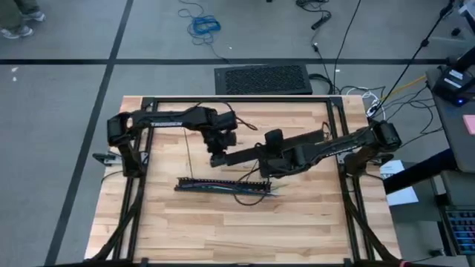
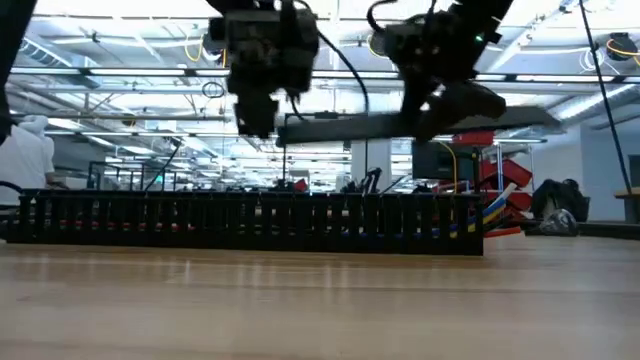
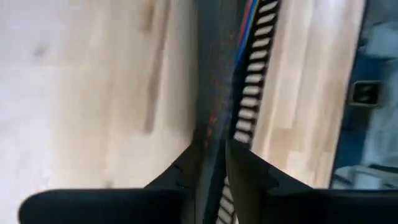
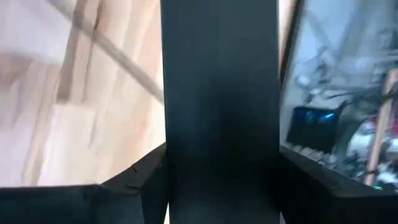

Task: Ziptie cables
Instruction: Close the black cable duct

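1. Honestly almost nothing readable anywhere: one brand name, but no other labels, numbers or signs that I can make out.
2. The left arm has white lettering, roughly TROSSEN, the wooden table (image 1: pixel 223 222) shows no legible markings, and the room behind is too blurry to read.

A pale wooden tabletop (image 1: pixel 223 222) stands on a grey floor (image 1: pixel 74 30) crossed by dark lines. A black mat (image 1: pixel 262 78) lies beyond the table's far edge, with a blue cable coil (image 1: pixel 204 26) farther off. Level across, a large hall shows ceiling lights (image 2: pixel 120 110) and a person in white (image 2: pixel 25 150).
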